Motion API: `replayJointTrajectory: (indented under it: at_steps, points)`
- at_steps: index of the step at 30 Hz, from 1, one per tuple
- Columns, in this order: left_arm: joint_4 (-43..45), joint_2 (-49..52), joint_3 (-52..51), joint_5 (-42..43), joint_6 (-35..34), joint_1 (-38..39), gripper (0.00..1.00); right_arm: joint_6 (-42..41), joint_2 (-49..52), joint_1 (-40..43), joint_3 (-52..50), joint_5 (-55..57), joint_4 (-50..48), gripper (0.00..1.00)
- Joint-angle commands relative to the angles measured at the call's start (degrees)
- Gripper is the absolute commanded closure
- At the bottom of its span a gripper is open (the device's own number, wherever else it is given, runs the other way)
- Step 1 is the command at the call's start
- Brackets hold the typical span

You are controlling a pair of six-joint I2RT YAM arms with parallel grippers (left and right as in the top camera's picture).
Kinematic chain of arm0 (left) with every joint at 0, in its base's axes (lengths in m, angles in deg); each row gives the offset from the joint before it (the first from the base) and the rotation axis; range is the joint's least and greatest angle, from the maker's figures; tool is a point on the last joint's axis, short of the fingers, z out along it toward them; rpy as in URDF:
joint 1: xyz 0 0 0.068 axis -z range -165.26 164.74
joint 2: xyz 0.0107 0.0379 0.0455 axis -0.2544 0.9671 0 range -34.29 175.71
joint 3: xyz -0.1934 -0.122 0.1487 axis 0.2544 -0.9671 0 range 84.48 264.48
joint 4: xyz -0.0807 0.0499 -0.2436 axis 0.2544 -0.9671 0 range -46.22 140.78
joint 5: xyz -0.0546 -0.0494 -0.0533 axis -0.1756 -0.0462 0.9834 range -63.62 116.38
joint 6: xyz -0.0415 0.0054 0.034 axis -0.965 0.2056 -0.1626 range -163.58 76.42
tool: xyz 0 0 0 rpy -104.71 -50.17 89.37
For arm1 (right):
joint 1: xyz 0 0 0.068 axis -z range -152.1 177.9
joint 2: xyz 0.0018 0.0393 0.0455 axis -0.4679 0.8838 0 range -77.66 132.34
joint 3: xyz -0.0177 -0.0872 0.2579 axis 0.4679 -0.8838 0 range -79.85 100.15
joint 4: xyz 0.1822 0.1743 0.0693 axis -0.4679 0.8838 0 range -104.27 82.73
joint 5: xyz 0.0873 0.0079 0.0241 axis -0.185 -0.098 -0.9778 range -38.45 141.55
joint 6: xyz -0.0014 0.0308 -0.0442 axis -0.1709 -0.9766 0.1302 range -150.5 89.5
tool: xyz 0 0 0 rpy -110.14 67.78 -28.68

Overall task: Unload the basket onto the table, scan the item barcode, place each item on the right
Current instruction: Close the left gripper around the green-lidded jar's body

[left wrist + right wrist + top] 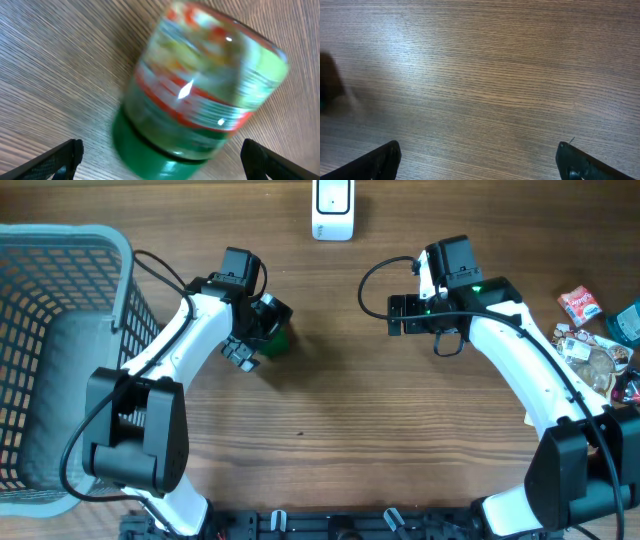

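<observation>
Green-capped clear jar [200,95] seems to lie on its side on the wooden worktop [50,75] (the view is blurred). Its long axis points its cap toward the spread left pincer [161,150]. The right pincer [479,150] is spread too.

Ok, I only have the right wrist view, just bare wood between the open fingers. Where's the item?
Observer: A jar with a green lid sits on the table, in front of the left arm's fingers.
Operator: Is it gripped?
Observer: No, those fingers are wide open, one on either side of it, not touching.
Operator: And the scanner?
Observer: A white device, probably the scanner, stands at the far edge, midway between the two arms.
</observation>
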Motion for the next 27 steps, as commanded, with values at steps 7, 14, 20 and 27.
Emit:
replayJointTrajectory:
  at_steps: [7, 14, 20, 27]
  points:
    - [0.0, -0.4, -0.2, 1.4, 0.5, -0.4, 0.0, -0.2, -0.2, 0.1, 1.2, -0.7, -0.2, 0.0]
    - [-0.2, -0.4, -0.2, -0.9, 2.9, -0.4, 0.0, -0.2, -0.2, 0.1, 1.2, -0.7, -0.2, 0.0]
    - [-1.3, -0.4, -0.2, -8.3, 8.2, -0.4, 0.0, -0.2, -0.2, 0.1, 1.2, -0.7, -0.2, 0.0]
    - [-5.7, -0.4, -0.2, -16.6, 9.3, -0.4, 0.0, -0.2, -0.2, 0.1, 1.2, -0.7, -0.2, 0.0]
